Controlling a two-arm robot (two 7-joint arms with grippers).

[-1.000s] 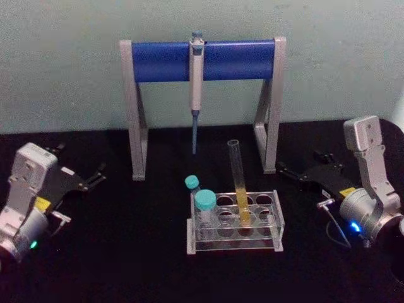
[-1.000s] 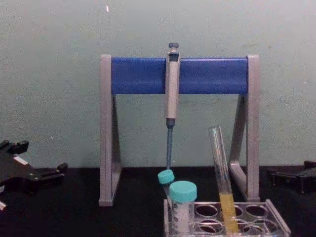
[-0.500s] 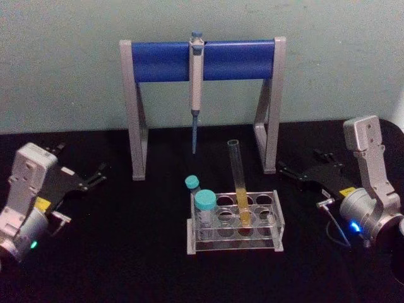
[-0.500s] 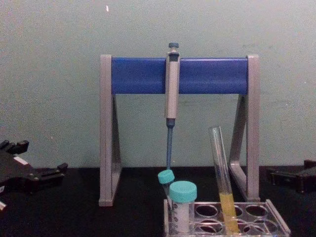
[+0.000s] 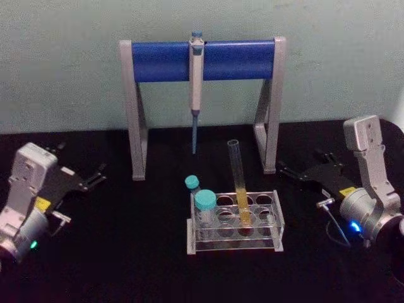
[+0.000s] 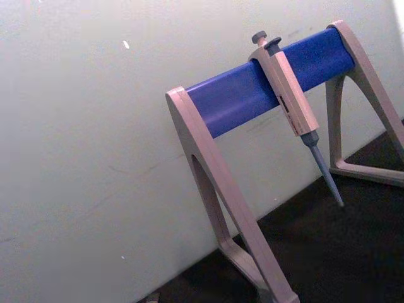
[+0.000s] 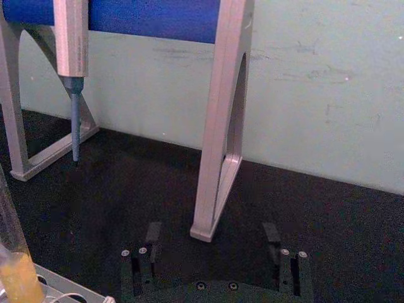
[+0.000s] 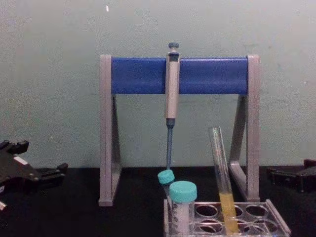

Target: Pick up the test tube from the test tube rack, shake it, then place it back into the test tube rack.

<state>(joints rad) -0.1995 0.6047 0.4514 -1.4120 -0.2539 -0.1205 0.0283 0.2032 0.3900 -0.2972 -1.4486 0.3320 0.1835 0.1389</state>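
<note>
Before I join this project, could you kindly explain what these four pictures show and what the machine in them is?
This is a two-armed robot at a black table. One picture comes from a camera on its head, one from its chest, and one from each wrist.

Each arm ends in a grasping tool. The left tool rests at the table's left side. The right tool rests at the right side, open and holding nothing.

In the middle sits a low clear plastic rack with round holes. A long thin glass test tube with yellow liquid leans in it, beside two teal-capped vials. Behind stands a tall grey-and-blue stand with a grey-blue pipette hanging from its bar. The wrist pictures mostly show that stand.

Nothing is held yet.
</note>
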